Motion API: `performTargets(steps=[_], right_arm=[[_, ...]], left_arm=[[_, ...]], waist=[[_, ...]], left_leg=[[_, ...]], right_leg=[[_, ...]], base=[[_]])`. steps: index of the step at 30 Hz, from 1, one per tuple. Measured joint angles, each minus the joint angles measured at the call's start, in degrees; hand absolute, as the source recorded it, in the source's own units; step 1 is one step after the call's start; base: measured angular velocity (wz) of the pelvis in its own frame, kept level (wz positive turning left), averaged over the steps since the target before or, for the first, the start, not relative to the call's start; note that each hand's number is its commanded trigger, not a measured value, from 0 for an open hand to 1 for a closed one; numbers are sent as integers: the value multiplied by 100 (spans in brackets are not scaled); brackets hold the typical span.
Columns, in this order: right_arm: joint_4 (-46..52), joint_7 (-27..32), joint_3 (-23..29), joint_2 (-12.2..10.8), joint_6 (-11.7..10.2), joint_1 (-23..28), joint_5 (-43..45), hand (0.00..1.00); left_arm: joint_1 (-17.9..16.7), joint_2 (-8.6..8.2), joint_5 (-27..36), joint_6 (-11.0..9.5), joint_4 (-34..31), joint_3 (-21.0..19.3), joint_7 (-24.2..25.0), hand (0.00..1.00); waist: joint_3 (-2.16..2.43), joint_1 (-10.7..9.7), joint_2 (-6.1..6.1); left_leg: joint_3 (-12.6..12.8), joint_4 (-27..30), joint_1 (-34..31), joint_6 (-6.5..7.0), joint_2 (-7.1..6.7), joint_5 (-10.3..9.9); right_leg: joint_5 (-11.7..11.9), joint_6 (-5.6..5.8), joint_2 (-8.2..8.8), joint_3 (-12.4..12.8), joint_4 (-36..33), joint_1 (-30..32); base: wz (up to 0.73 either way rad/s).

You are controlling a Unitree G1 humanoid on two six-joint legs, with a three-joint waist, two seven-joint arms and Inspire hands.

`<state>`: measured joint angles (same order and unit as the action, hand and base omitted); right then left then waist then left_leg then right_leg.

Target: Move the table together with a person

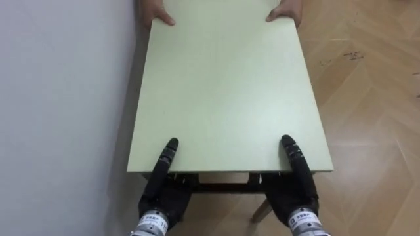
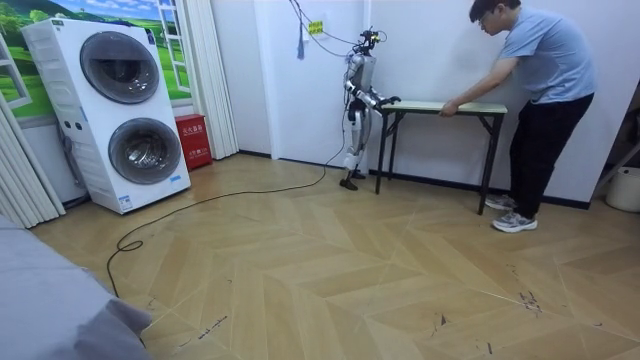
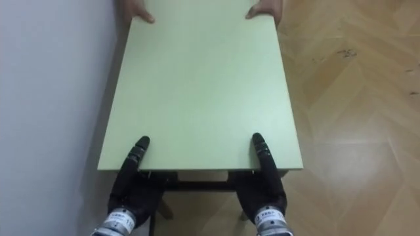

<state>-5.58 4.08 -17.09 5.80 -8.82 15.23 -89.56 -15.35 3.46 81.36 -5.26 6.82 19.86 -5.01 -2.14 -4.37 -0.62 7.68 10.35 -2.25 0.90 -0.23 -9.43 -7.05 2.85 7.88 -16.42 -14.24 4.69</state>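
A pale green table (image 1: 223, 85) stretches away from me, its long side close to a white wall. My left hand (image 1: 165, 164) holds the near edge on the left, thumb laid on top and the rest of the hand under the board. My right hand (image 1: 295, 164) grips the same edge on the right in the same way. At the far end a person's hands (image 1: 156, 13) (image 1: 285, 12) clasp the two corners. In the room view I stand at the table's (image 2: 440, 106) left end and the person (image 2: 545, 70) bends over its right end.
The white wall (image 1: 59, 98) runs right along the table's left side. Wooden herringbone floor (image 1: 367, 98) lies open to the right. In the room view stacked washing machines (image 2: 120, 110) and a red box (image 2: 192, 140) stand to the left, well away.
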Motion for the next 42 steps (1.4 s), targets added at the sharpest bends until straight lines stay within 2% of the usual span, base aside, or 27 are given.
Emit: performTargets(steps=[2, 3, 4, 5, 6, 7, 8, 9, 10, 12, 17, 20, 22, 23, 24, 25, 26, 27, 28, 30, 31, 34, 37, 42], right_arm=[[-5, -1, 18, 2, 1, 1, -2, 100], [-56, 0, 22, -1, 3, 4, -8, 100], [-123, 0, 21, -24, 18, 12, -10, 100], [-135, 0, 21, -51, 21, 37, -8, 100], [-130, -1, 10, -98, 21, 53, -7, 100], [-64, -61, -6, -45, -4, 39, -1, 100], [-43, -61, -23, -30, -34, 38, -1, 100], [-77, -60, -79, -23, -75, 41, -14, 100], [-120, -62, -76, -11, -95, 66, -23, 100], [-194, -136, -76, -50, -114, 72, -25, 100], [-325, -190, 21, -119, -34, 45, -7, 100], [-441, -236, 60, -153, 10, 40, -3, 100], [-525, -250, 55, -199, 16, 38, 2, 100], [-536, -251, 62, -205, 15, 38, 2, 100], [-552, -251, 93, -211, 16, 40, 3, 100], [-562, -251, 114, -211, 18, 42, 2, 93], [-571, -254, 125, -216, 20, 44, 3, 62], [-614, -270, 150, -230, 20, 45, 17, 23], [-663, -281, 163, -232, 23, 43, 19, 2], [-721, -314, 185, -233, 63, 29, 41, 0], [-791, -409, 212, -230, 132, 11, 51, 0], [-970, -793, 218, -131, 238, -25, 350, 0], [-971, -895, 266, 20, 320, -32, 484, 0], [-1003, -905, 295, 82, 376, -31, 481, 0]], left_arm=[[-2, 5, -27, -1, 0, 11, 0, 100], [-25, 3, -57, -1, 1, 20, 0, 100], [-67, -3, -74, -9, 9, 42, 0, 100], [-83, 27, -73, -12, 11, 59, 0, 100], [-102, 68, -73, -43, 1, 59, 10, 100], [-97, 14, -74, -54, 6, 28, 23, 100], [-100, -8, -77, -56, 2, 23, 28, 100], [-100, -17, -85, -51, 55, 31, 32, 100], [-99, 0, -106, -55, 94, 60, 54, 100], [-80, 12, -155, -59, 120, 61, 64, 100], [40, -22, -195, -45, 374, 44, 182, 99], [135, -28, -209, 4, 593, 21, 281, 94], [151, -34, -232, 56, 718, -41, 378, 87], [164, -43, -241, 88, 751, -63, 401, 85], [197, -55, -277, 135, 802, -77, 417, 76], [225, -74, -311, 163, 845, -90, 432, 71], [236, -85, -335, 177, 875, -102, 447, 55], [268, -88, -403, 243, 969, -130, 504, 21], [302, -90, -504, 315, 1095, -163, 593, 0], [342, -59, -879, 351, 1268, -170, 717, 0], [347, 28, -1299, 376, 1353, -166, 824, 0], [365, 153, -2046, 436, 1351, -170, 972, 0], [370, 167, -2326, 461, 1352, -171, 1040, 0], [349, 162, -2452, 603, 1355, -157, 1080, 0]], waist=[[-1, -1, -1], [-8, -4, -13], [-39, -19, -43], [-40, -11, -42], [-18, 11, 9], [-40, -22, -106], [-42, -31, -137], [-40, -31, -135], [-38, -45, -121], [-39, -56, -112], [-25, -6, -92], [-8, 9, -83], [40, 53, -68], [48, 62, -68], [61, 88, -69], [61, 114, -68], [61, 127, -69], [65, 159, -77], [79, 169, -91], [92, 177, -105], [92, 177, -105], [93, 182, -147], [125, 202, -256], [127, 295, -255]], left_leg=[[-29, -10, 19, 0, 19, 0], [-134, -44, 111, 0, 53, 0], [-482, -83, 257, 1, 162, 1], [-701, -83, 279, -1, 181, 0], [-886, -76, 239, -19, 142, -11], [-792, -92, 194, -128, 159, -100], [-657, -99, 193, -139, 165, -105], [-331, -91, 196, -146, 210, -95], [-160, -110, 240, -147, 268, -96], [-98, -142, 278, -147, 298, -96], [25, -166, 305, -147, 271, -97], [49, -165, 358, -147, 260, -97], [109, -166, 387, -147, 260, -97], [113, -167, 389, -147, 260, -97], [121, -170, 393, -147, 260, -97], [123, -171, 397, -147, 260, -97], [123, -171, 400, -147, 260, -97], [125, -171, 417, -147, 261, -97], [150, -170, 453, -147, 261, -97], [156, -172, 473, -146, 260, -98], [157, -172, 481, -145, 260, -98], [157, -187, 478, -128, 257, -111], [157, -290, 480, -105, 258, -148], [167, -249, 484, -105, 257, -146]], right_leg=[[0, 0, -27, 48, 28, -26], [-6, 5, -56, 50, -99, -26], [-80, -31, -127, 141, -398, 96], [-155, -109, -204, 329, -355, 136], [51, -237, -391, 722, 310, 108], [116, -194, -386, 661, 401, 116], [117, -197, -400, 658, 354, 132], [117, -197, -439, 695, 338, 88], [116, -197, -506, 691, 361, 24], [116, -197, -555, 684, 360, 9], [116, -197, -535, 668, 356, 1], [116, -197, -516, 614, 349, -56], [116, -196, -514, 619, 349, -76], [116, -197, -513, 620, 349, -80], [116, -197, -511, 620, 350, -86], [116, -197, -512, 622, 351, -96], [116, -197, -512, 622, 354, -106], [116, -196, -513, 627, 362, -143], [116, -196, -514, 625, 360, -182], [115, -196, -512, 629, 361, -210], [115, -196, -512, 641, 360, -216], [110, -188, -513, 687, 362, -212], [94, -169, -526, 689, 346, -172], [90, -175, -526, 705, 338, -184]], base=[[2], [-8], [-9], [-11], [0], [5], [14], [21], [26], [12], [-1], [6], [-7], [0], [0], [0], [0], [0], [0], [0], [0], [0], [6], [-1]])
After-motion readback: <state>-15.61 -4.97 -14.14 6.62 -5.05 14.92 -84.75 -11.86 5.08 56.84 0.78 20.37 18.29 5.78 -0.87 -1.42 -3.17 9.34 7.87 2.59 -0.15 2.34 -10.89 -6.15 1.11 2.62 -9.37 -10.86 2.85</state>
